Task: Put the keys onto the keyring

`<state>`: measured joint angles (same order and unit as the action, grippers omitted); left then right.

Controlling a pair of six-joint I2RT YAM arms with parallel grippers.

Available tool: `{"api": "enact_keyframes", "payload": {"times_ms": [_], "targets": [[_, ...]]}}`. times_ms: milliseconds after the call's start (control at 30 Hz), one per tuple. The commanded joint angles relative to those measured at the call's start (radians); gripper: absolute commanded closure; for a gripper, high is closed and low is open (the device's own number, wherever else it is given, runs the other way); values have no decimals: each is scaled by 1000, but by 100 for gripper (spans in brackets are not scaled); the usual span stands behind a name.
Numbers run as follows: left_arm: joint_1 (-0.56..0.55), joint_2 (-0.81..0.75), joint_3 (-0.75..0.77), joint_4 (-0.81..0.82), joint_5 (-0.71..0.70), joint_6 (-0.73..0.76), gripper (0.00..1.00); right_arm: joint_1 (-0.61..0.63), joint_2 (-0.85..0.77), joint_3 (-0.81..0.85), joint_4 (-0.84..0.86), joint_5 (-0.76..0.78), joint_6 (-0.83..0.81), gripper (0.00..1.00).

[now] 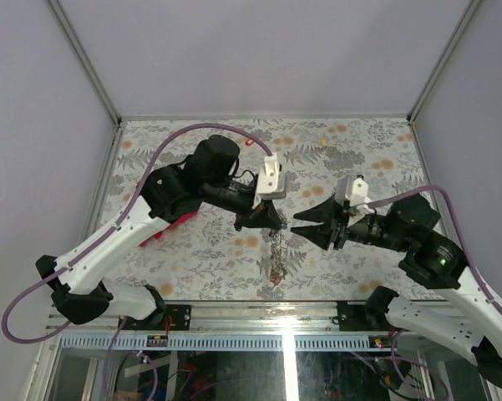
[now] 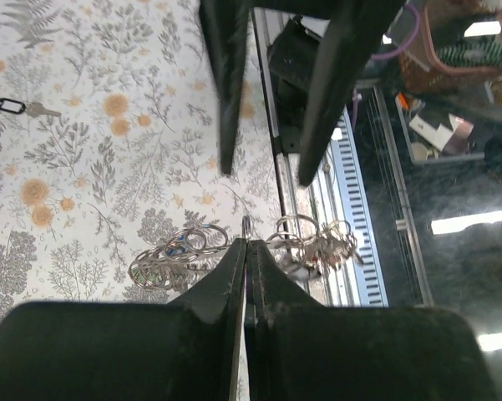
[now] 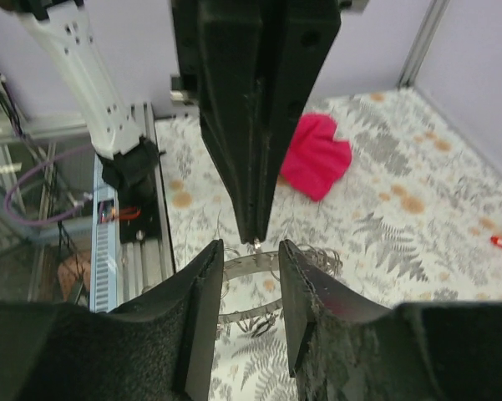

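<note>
Keyring (image 1: 276, 251) mid-table, dangling from left fingers (image 2: 245, 246) clamped shut on its thin wire | right fingers (image 3: 305, 292) partly parted, empty, just right of it | looks stiff, slick, swingy under bunched keys (image 2: 171, 266): grip bare wire, not keys | black-tagged key (image 1: 251, 142) loose on far table (image 1: 359, 167)

The left gripper (image 2: 245, 251) sits at six o'clock, its jaws pressed together on the thin keyring (image 2: 246, 222) at their tips. On the ring, keys (image 2: 171, 263) bunch at nine o'clock of the pinch, with more at three o'clock. At twelve o'clock the right gripper (image 2: 266, 174) points down, fingers parted. A black-tagged key (image 2: 21, 107) lies alone on the floral tablecloth (image 2: 109, 167) at ten o'clock.
</note>
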<state>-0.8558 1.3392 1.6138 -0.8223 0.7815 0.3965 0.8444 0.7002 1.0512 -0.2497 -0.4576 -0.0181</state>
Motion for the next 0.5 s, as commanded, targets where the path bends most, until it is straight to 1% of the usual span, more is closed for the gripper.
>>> {"api": "enact_keyframes", "payload": {"times_ms": [0,100,300,467], "targets": [[-47,21,80,-124,-85,98,100,7,4,-26,-46,-46,-59,60],[-63,26,92,-139,-99,108,100,6,3,-47,-23,-61,-67,60],[-79,34,100,-152,-101,117,100,6,41,-55,-38,-123,-104,60],[-85,37,103,-156,-102,118,100,6,72,-61,-4,-165,-105,61]]}}
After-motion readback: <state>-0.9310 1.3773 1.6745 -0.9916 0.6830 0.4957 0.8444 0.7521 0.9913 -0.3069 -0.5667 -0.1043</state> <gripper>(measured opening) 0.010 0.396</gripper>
